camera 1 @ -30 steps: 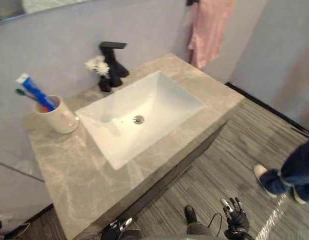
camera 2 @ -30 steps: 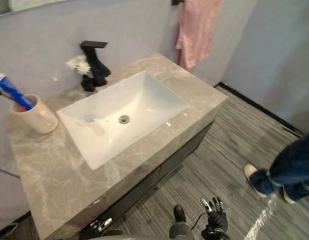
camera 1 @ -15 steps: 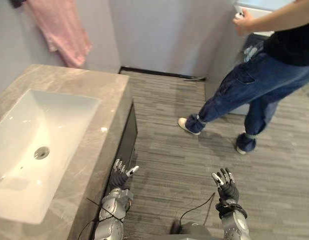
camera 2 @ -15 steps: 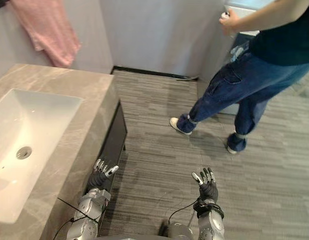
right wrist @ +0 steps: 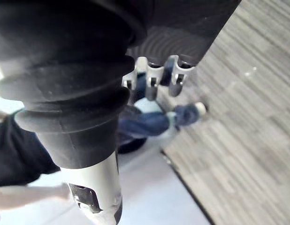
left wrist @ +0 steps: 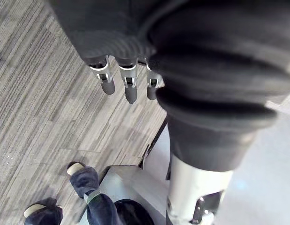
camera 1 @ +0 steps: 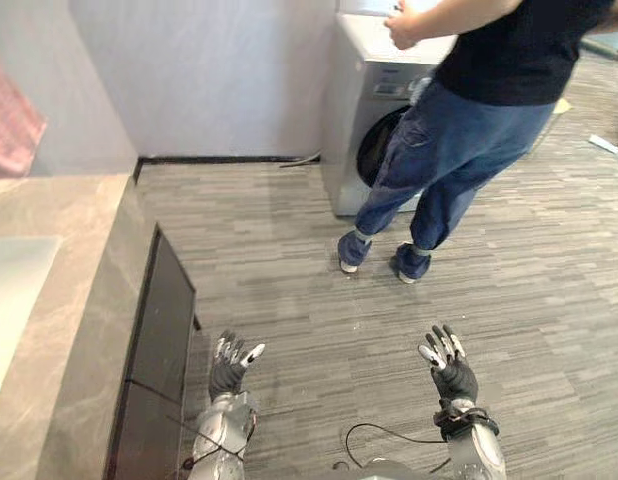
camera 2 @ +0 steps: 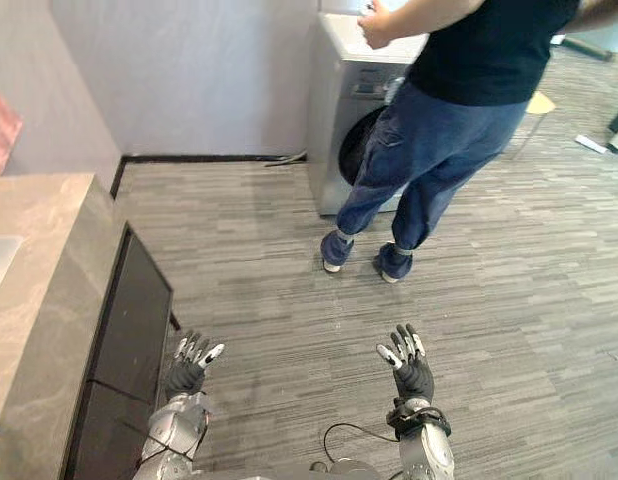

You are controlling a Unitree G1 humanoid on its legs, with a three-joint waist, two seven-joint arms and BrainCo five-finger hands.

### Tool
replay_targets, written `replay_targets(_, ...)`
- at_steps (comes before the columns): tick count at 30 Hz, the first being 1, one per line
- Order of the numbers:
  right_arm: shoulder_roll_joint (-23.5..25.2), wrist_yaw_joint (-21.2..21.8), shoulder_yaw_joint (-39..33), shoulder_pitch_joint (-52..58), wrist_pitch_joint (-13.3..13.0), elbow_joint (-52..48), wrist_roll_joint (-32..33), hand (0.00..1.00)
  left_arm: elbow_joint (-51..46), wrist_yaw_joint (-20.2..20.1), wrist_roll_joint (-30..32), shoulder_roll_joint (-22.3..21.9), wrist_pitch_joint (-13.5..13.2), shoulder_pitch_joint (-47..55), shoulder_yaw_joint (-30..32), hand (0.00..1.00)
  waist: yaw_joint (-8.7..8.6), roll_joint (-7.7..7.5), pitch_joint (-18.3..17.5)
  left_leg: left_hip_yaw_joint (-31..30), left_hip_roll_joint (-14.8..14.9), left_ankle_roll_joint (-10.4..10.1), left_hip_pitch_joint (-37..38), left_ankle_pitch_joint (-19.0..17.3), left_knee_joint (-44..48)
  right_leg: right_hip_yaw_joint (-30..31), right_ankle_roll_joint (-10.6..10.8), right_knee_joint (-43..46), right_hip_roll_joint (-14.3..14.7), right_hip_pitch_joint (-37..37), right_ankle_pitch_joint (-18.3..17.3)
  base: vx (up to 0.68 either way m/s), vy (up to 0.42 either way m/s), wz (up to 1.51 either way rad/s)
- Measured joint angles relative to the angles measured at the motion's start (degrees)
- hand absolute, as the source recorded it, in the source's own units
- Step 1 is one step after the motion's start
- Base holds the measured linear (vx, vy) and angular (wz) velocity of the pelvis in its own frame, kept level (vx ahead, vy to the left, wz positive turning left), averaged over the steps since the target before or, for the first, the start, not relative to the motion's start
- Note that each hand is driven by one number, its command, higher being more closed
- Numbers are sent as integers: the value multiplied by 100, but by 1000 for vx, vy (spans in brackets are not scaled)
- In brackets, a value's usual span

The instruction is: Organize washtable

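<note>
The grey marble washtable (camera 1: 64, 260) with its dark front panel (camera 1: 154, 350) lies along the left edge, and a corner of the white sink (camera 1: 9, 300) shows in it. My left hand (camera 1: 229, 368) hovers over the floor just beside the cabinet, fingers spread, holding nothing. My right hand (camera 1: 449, 372) hangs over the floor further right, open and empty too. A strip of pink towel (camera 1: 9, 130) hangs on the wall at the far left.
A person in jeans and a dark top (camera 1: 459, 110) stands on the grey plank floor ahead, hands held up in front of a silver-grey washing machine (camera 1: 374, 100) against the wall. Open floor (camera 1: 319, 300) lies between me and the person.
The camera has swung further right: the sink and towel slid to the left edge, and the washing machine and the person came to the centre. Both hands have risen and stay open.
</note>
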Motion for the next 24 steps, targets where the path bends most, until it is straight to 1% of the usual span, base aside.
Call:
replay_targets(1, 55, 0, 19, 27, -12, -20, 101, 0, -76, 8, -80, -36, -45, 51, 63, 0, 1, 21, -18, -573, -273, 56, 25, 44, -97, 309, 45, -4, 31, -124, 57, -21, 110, -125)
replay_targets(2, 65, 1, 39, 33, -2, -18, 103, 0, -151, 11, -106, -41, -70, 95, 127, 0, 35, 6, -13, -851, -367, 92, 0, 68, -71, 474, 69, -46, 44, -171, 112, 21, 93, -133)
replay_targets(3, 92, 0, 31, 34, -1, -19, 126, 0, -283, 33, -105, -83, -93, 175, 284, 0, 89, 15, -14, -1317, -492, 154, -84, 117, 151, 837, 50, -131, 110, -202, 268, 41, 153, -153)
replay_targets(4, 131, -1, 40, 28, -7, -20, 219, 0, -428, 102, -102, -64, -103, 257, 417, 0, 108, -52, 13, -1790, -681, 228, -294, 120, 494, 1178, 56, -258, 66, -204, 389, 51, 186, -152)
replay_targets(5, 186, -1, 48, 25, -7, -2, 269, 0, -502, 115, -101, -52, -122, 310, 429, 0, 114, -128, 50, -2082, -866, 129, -293, -132, 472, 1370, 86, -280, 36, -219, 424, 35, 209, -140)
replay_targets(6, 197, -11, -19, 23, -16, -3, 361, 0, -663, 115, -93, -60, -156, 351, 415, 0, 102, -141, 53, -2592, -1197, 17, -378, -512, 284, 1669, 123, -286, -12, -277, 454, -12, 219, -132)
replay_targets(7, 151, -11, -41, 23, -21, -17, 390, 0, -847, 114, -79, -91, -188, 386, 341, 0, 119, -125, 53, -2902, -1394, 25, -567, -608, 96, 1981, 139, -276, 3, -377, 464, -48, 299, -135)
replay_targets(8, 137, -11, -34, 25, -18, -19, 396, 0, -911, 109, -49, -91, -195, 372, 321, 0, 152, -104, 55, -3010, -1449, 26, -644, -608, -67, 2145, 159, -253, 22, -426, 476, -66, 281, -148)
replay_targets(9, 135, -9, -23, 58, -15, -91, 415, 0, -1029, 107, -38, -107, -203, 373, 303, 0, 225, 11, 20, -3132, -1437, 21, -723, -572, -578, 2432, 284, -142, 127, -539, 495, -107, 348, -164)
replay_targets(10, 182, -8, 24, 184, 2, -146, 420, 0, -1090, 115, -33, -96, -239, 404, 295, 0, 274, -16, 15, -2915, -1513, 9, -594, -627, -663, 2773, 434, -11, 144, -631, 453, -64, 266, -134)
replay_targets(11, 231, 1, 46, 295, 3, -308, 420, 0, -1141, 115, -33, -83, -237, 417, 263, 0, 192, -71, -35, -2852, -1553, 23, -611, -622, -635, 2855, 481, -57, 85, -615, 486, -38, 264, -86)
replay_targets(12, 288, 13, 51, 500, 2, -520, 419, 0, -1263, 108, -32, -95, -241, 421, 178, 0, 198, -142, -72, -2679, -1579, 61, -605, -643, -605, 2921, 515, -92, 24, -629, 507, 13, 274, -74)
replay_targets(13, 342, 21, 52, 645, 1, -700, 419, 0, -1529, 98, -21, -128, -288, 500, 49, 0, 231, -236, -130, -2338, -1611, 123, -531, -684, -521, 3146, 650, -111, -1, -702, 594, -3, 274, -92)
replay_targets(14, 362, 20, 47, 649, 0, -738, 419, 0, -1585, 97, 6, -125, -317, 512, -6, 0, 221, -256, -142, -2218, -1612, 134, -514, -693, -490, 3230, 691, -132, -7, -710, 635, -25, 295, -123)
replay_targets(15, 396, 13, 49, 649, -4, -825, 419, 0, -1623, 91, 30, -126, -330, 541, -116, 0, 226, -262, -147, -1933, -1601, 144, -438, -717, -452, 3387, 772, -189, -9, -721, 756, -27, 161, -92)
replay_targets(16, 423, 12, 55, 635, -4, -852, 422, 0, -1623, 92, 40, -126, -337, 546, -157, 0, 229, -265, -150, -1774, -1595, 159, -393, -731, -456, 3489, 779, -206, -2, -737, 795, -47, 180, -129)
replay_targets(18, 508, 8, 86, 635, -3, -904, 509, 0, -1623, 96, 136, -125, -342, 579, -329, 0, 237, -270, -182, -1124, -1565, 290, -247, -881, -614, 3863, 859, -257, 46, -887, 858, -60, 136, -138)
replay_targets(19, 508, 5, 101, 639, 0, -896, 545, 0, -1622, 99, 138, -125, -341, 577, -365, 0, 236, -272, -183, -1004, -1561, 306, -221, -908, -636, 3963, 887, -278, 63, -925, 877, -50, 114, -137)
replay_targets(20, 524, 2, 168, 667, 3, -895, 539, 0, -1619, 116, 140, -124, -343, 569, -467, 0, 181, -300, -200, -656, -1535, 294, -138, -929, -645, 4179, 901, -284, 128, -1016, 950, -9, 86, -115)
replay_targets(21, 539, 5, 219, 717, 12, -894, 529, 0, -1615, 144, 149, -129, -342, 552, -521, 0, 135, -320, -212, -477, -1521, 267, -59, -947, -641, 4337, 972, -286, 177, -1049, 1005, 6, 79, -115)
replay_targets(22, 549, 6, 267, 748, 15, -894, 525, 0, -1600, 167, 154, -127, -342, 537, -549, 0, 105, -326, -220, -346, -1508, 261, -37, -951, -640, 4461, 980, -287, 217, -1074, 1051, 2, 55, -123)
replay_targets(23, 559, 17, 362, 754, 20, -894, 459, 0, -1597, 244, 188, -116, -342, 485, -596, 0, 24, -323, -230, -1, -1453, 225, 21, -973, -647, 4661, 937, -297, 339, -1151, 1202, -8, 48, -120)
replay_targets(24, 565, 21, 401, 757, 22, -894, 401, 0, -1596, 259, 205, -111, -344, 466, -601, 0, -31, -308, -233, 149, -1421, 242, 55, -1009, -643, 4733, 914, -311, 400, -1203, 1290, -28, 53, -155)
